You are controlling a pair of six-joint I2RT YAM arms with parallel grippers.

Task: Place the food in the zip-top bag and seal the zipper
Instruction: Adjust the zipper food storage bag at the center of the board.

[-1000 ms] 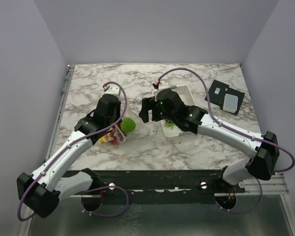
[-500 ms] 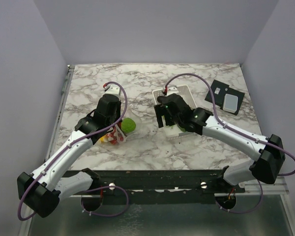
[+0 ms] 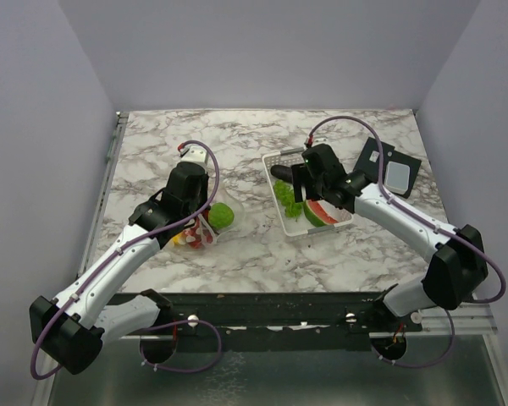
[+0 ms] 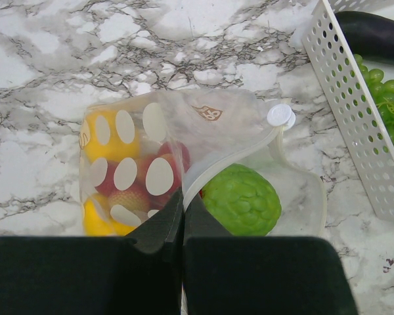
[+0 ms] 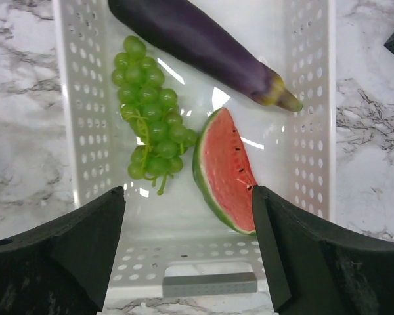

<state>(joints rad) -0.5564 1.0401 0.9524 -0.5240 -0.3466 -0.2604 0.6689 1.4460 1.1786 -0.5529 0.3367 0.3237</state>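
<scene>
The zip-top bag [image 4: 151, 151] lies on the marble with yellow and red food inside. A green bumpy fruit [image 4: 241, 200] sits in its open mouth. My left gripper [image 4: 182, 203] is shut on the bag's mouth edge, where the pale zipper [image 4: 226, 157] strip runs. In the top view the bag [image 3: 195, 235] lies beside the left gripper [image 3: 205, 222]. My right gripper [image 5: 187, 193] hangs open over the white basket [image 5: 308, 98], empty. Below it lie a purple eggplant [image 5: 197, 42], green grapes [image 5: 151, 111] and a watermelon slice [image 5: 226, 170].
A black device with a pale panel [image 3: 389, 167] lies at the back right of the table. A metal rail [image 3: 110, 161] runs along the table's left edge. Grey walls close in the back and both sides. The basket [image 3: 322, 230] stands right of the bag.
My right arm has swung right and back, from beside the bag to over the basket, uncovering the food in it. The left arm and the bag have not moved.
</scene>
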